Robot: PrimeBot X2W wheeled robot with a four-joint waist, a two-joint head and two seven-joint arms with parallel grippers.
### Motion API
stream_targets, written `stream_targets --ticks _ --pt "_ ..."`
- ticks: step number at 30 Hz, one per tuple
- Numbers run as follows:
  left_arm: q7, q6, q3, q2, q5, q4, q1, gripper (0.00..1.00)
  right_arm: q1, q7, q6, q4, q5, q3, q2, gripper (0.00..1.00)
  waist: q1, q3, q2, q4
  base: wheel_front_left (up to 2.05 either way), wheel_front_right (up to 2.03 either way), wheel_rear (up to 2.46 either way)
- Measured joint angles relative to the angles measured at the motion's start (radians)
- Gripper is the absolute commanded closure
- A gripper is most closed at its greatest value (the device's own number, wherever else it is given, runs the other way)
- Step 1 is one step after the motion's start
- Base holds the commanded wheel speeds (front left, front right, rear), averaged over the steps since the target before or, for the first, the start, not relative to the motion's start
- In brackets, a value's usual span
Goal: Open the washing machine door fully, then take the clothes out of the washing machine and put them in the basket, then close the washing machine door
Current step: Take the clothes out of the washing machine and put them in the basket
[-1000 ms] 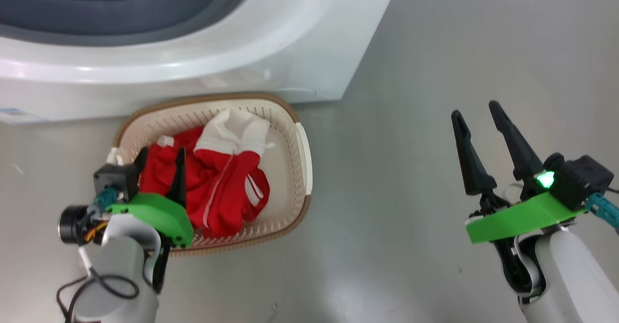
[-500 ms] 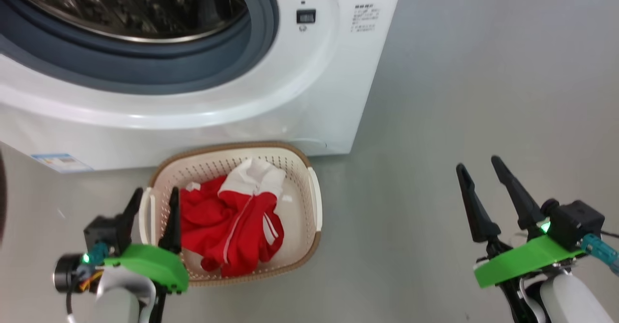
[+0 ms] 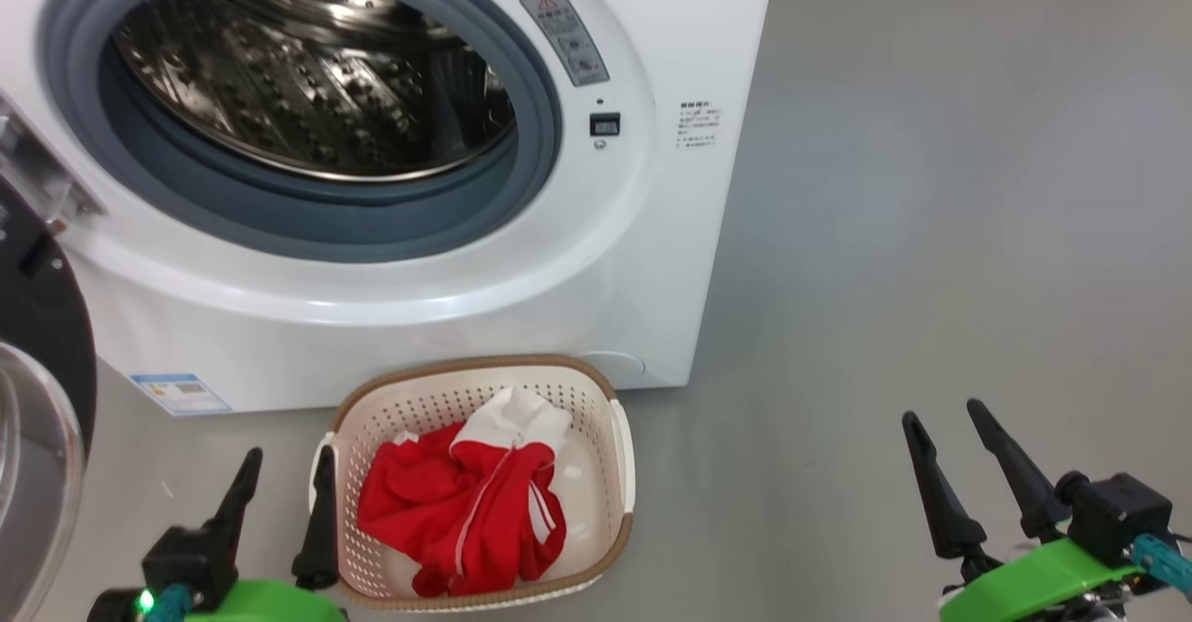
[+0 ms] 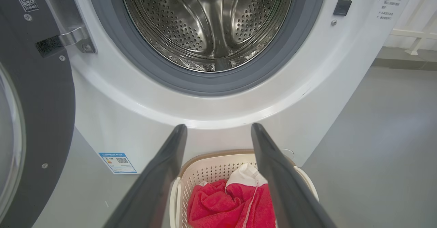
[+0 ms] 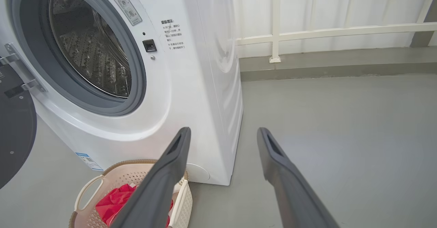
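Note:
The white washing machine stands with its steel drum bare inside the grey gasket. Its black-rimmed door hangs swung wide at the left. In front of the machine, the cream basket holds the red and white clothes. My left gripper is open beside the basket's left edge, holding nothing. Over bare floor at the lower right, my right gripper is open too.
Grey floor stretches wide to the right of the machine. A white railing runs along the back wall. A blue label sticker sits low on the machine's front.
The head camera has tilted up, so the drum and open door came into view and basket and grippers slid down the picture. Both grippers stay open.

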Motion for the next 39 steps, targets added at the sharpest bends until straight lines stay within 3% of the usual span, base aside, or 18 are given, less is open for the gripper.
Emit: stream_targets --ticks 20,39 --pt "0.000 -0.001 0.016 0.001 -0.001 -0.271 0.229 0.00 0.090 0.000 0.000 -0.004 0.000 -0.035 0.002 0.00 0.0000 -0.080 0.0000 0.007 0.00 0.00 0.00" --pt "0.000 0.001 0.012 0.002 -0.023 -0.305 0.267 0.00 0.110 0.000 0.000 -0.005 0.000 -0.044 0.013 0.00 0.0000 -0.091 0.0000 0.007 0.00 0.00 0.00"
